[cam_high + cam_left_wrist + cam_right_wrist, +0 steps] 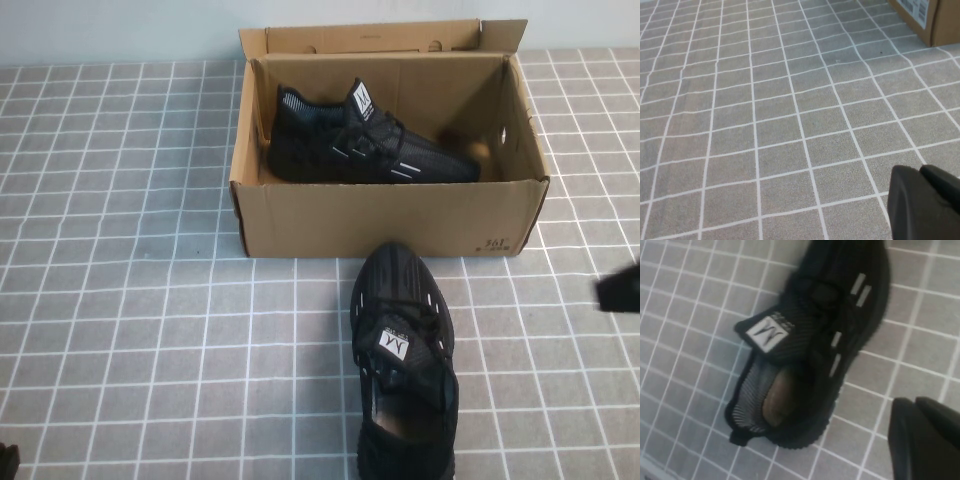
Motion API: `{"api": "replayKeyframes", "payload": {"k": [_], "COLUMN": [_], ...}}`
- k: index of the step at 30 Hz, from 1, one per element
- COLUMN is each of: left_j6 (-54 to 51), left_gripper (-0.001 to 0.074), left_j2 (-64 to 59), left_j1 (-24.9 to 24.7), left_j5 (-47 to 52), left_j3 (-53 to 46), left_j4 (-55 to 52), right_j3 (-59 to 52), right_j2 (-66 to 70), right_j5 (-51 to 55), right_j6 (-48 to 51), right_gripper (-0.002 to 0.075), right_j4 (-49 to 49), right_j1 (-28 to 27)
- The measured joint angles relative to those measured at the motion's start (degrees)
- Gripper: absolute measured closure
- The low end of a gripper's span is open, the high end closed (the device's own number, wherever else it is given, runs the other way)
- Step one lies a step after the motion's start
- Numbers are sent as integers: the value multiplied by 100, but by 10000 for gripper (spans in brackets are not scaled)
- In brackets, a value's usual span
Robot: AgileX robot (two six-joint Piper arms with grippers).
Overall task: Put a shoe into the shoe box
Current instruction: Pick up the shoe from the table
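Seemingly parked: left gripper (922, 200)

We see the brown cardboard shoe box (385, 215) open, flaps up, with one black knit sneaker (370, 145) lying on its side inside. The shoe (403, 365), its twin, stands upright just before the box's front wall, toe touching it.
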State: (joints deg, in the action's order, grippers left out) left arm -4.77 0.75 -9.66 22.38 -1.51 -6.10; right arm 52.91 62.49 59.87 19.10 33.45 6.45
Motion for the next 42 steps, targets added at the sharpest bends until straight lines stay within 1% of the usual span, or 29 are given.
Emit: {"api": "replayKeyframes", "payload": {"k": [7,12,14,16,19,25,27,31,37,42], "left_j6": [0,0,0,0,0,0,0,0,0,0], "left_gripper": [736,736,736,736,736,736,736,736,736,736], "left_j2": [0,0,0,0,0,0,0,0,0,0], "left_j1": [0,0,0,0,0,0,0,0,0,0], "left_j5": [0,0,0,0,0,0,0,0,0,0], "left_j3": [0,0,0,0,0,0,0,0,0,0], "left_j4": [0,0,0,0,0,-10,-10,-10,-10,-10], "right_j3": [1069,1743,1912,2009,2043,2043,2043,2043,2043,2043], "right_j2": [1245,2055,2289,2429,2526,2586,2659,2883,3284,3510], "right_j5": [-35,-1,30,51,28,-450,-643,-791,-945,-1226], "right_j6": [-73,109,360,748,1153,1356,1359,1382,1311,1147], "right_gripper": [742,742,738,710,609,276,217,185,178,176], "right_j4": [-657,-1323,-1535,-1676,-1763,-2271,-2422,-2582,-3034,-3186], "right_j1": [1758,3028,3421,3659,3793,3794,3794,3794,3769,3685]}}
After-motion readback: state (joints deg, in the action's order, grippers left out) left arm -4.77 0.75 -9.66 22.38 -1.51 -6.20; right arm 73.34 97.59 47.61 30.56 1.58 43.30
